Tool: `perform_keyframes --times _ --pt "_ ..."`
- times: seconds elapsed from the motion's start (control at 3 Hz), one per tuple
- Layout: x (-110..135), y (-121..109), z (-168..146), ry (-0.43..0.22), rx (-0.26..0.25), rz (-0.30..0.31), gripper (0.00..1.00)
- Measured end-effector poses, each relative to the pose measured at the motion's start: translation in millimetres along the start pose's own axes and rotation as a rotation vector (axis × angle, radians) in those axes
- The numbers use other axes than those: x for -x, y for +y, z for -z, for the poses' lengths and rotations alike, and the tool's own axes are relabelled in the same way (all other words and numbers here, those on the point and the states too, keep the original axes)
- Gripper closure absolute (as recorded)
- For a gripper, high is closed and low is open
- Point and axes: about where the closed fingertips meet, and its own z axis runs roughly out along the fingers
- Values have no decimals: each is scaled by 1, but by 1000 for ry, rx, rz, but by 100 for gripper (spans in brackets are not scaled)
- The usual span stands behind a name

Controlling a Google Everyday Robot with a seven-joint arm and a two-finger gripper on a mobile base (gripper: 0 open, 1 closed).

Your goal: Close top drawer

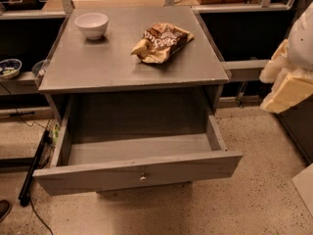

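The top drawer (195, 166) of the grey cabinet is pulled far out toward me, and its deep box looks empty inside. Its plain front panel has one small round metal knob (143, 177) at the centre. My gripper (287, 86) shows as cream-white parts at the right edge of the camera view. It hangs to the right of the cabinet well above the height of its top, well apart from the drawer and touching nothing.
On the cabinet top (98, 62) stand a white bowl (92, 24) and a crumpled snack bag (162, 42). A low shelf at the left holds a small patterned bowl (9, 67). A black bar and a cable (33, 168) lie on the speckled floor at the left.
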Motion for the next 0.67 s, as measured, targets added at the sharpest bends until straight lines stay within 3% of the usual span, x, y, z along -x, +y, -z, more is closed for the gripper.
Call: perform_keyframes --times 0.67 --pt "0 0 0 0 0 0 96"
